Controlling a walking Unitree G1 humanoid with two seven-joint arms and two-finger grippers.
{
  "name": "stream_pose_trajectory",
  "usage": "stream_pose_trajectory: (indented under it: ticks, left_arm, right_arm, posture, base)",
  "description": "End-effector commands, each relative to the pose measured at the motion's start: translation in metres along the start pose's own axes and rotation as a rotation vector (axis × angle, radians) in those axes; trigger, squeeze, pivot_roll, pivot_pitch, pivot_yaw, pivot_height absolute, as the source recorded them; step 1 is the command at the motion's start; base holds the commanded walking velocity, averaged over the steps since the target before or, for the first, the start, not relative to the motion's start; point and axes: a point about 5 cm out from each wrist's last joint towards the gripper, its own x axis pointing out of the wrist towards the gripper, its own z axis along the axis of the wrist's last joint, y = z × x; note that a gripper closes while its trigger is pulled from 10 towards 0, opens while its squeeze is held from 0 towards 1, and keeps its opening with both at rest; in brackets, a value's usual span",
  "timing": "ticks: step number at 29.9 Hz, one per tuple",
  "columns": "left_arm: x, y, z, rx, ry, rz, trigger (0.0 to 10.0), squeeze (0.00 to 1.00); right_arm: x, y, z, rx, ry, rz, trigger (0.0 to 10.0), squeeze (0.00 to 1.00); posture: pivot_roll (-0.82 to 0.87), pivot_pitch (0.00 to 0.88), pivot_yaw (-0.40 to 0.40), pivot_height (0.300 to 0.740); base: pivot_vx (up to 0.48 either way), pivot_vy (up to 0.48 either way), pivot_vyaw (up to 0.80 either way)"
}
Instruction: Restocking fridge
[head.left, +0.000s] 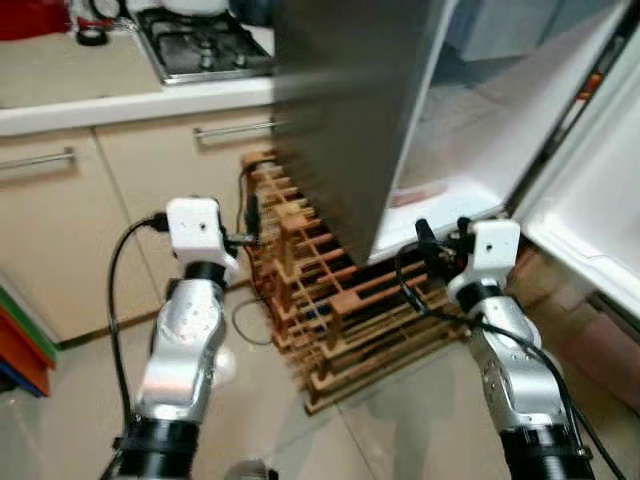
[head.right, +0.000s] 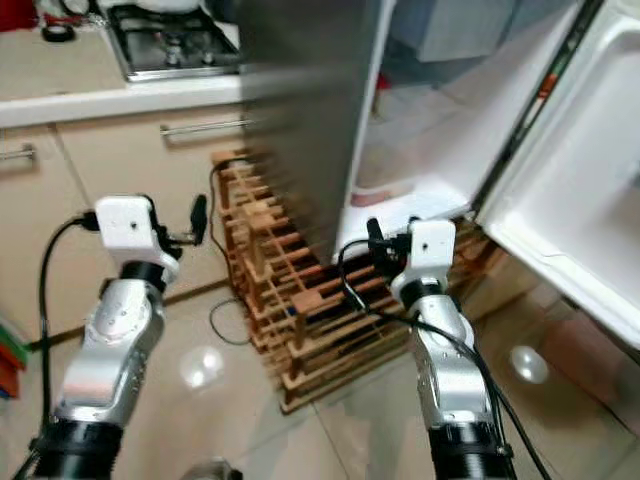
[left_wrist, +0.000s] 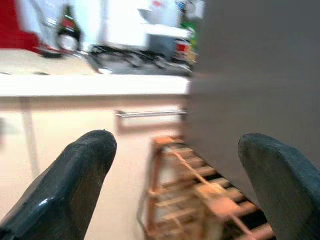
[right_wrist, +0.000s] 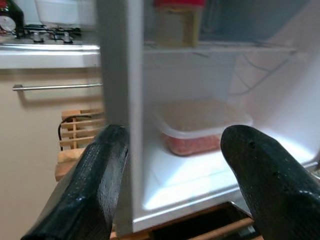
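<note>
While both arms are raised, we see the open white-lined fridge (head.left: 480, 120) ahead and to the right, its grey side panel (head.left: 350, 110) between the grippers. Right gripper (head.right: 392, 238), fingers spread and empty, is nearer its bottom shelf, facing a clear lidded food tub (right_wrist: 200, 125). Left gripper (head.left: 250, 225), likewise spread and empty, faces the wooden slatted rack (head.left: 340, 300).

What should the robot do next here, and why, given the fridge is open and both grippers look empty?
Probably turn away to fetch an item. The fridge stands open, with a lidded container on its lower shelf, but the left gripper and the right gripper both hold nothing, fingers spread wide. The wooden rack sits close below, so back off carefully.
</note>
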Motion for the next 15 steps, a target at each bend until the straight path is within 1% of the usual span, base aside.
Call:
stream_pose_trajectory:
  ticks: [1, 4, 6, 10, 13, 14, 15]
  left_arm:
    - [0.0, -0.007, -0.007, -0.008, 0.038, -0.03, 10.0, 0.0]
    - [-0.003, 0.001, -0.012, -0.028, 0.062, 0.023, 10.0, 0.0]
    - [-0.004, 0.002, -0.01, -0.052, 0.05, 0.032, 10.0, 0.0]
    - [-0.007, 0.003, -0.011, -0.048, 0.051, 0.039, 10.0, 0.0]
    - [-0.011, -0.002, -0.013, -0.044, 0.051, 0.021, 10.0, 0.0]
    - [-0.013, -0.006, -0.013, -0.038, 0.044, 0.003, 10.0, 0.0]
    - [-0.014, -0.009, -0.014, -0.036, 0.047, -0.015, 10.0, 0.0]
  right_arm:
    - [-0.004, -0.013, -0.005, -0.003, 0.029, -0.05, 10.0, 0.0]
    - [-0.006, -0.017, -0.004, -0.014, 0.018, -0.065, 10.0, 0.0]
    - [-0.007, -0.019, -0.004, -0.01, 0.018, -0.074, 10.0, 0.0]
    - [-0.012, -0.022, -0.008, -0.002, 0.023, -0.083, 10.0, 0.0]
    - [-0.015, -0.022, -0.013, -0.002, 0.037, -0.078, 10.0, 0.0]
    - [-0.015, -0.022, -0.014, -0.001, 0.039, -0.08, 10.0, 0.0]
    - [-0.014, -0.022, -0.014, 0.001, 0.04, -0.082, 10.0, 0.0]
  posture:
    - [0.06, 0.0, -0.083, 0.74]
    - [0.06, 0.0, -0.084, 0.74]
    - [0.06, 0.0, -0.086, 0.74]
    - [0.06, 0.0, -0.09, 0.74]
    - [0.06, 0.0, -0.085, 0.74]
    - [0.06, 0.0, -0.084, 0.74]
    - [0.06, 0.0, -0.082, 0.74]
  base:
    - [0.0, 0.48, 0.59]
    - [0.0, 0.48, 0.59]
    - [0.0, 0.48, 0.59]
    - [0.0, 0.48, 0.59]
    - [0.0, 0.48, 0.6]
    - [0.0, 0.48, 0.59]
    - [0.0, 0.0, 0.59]
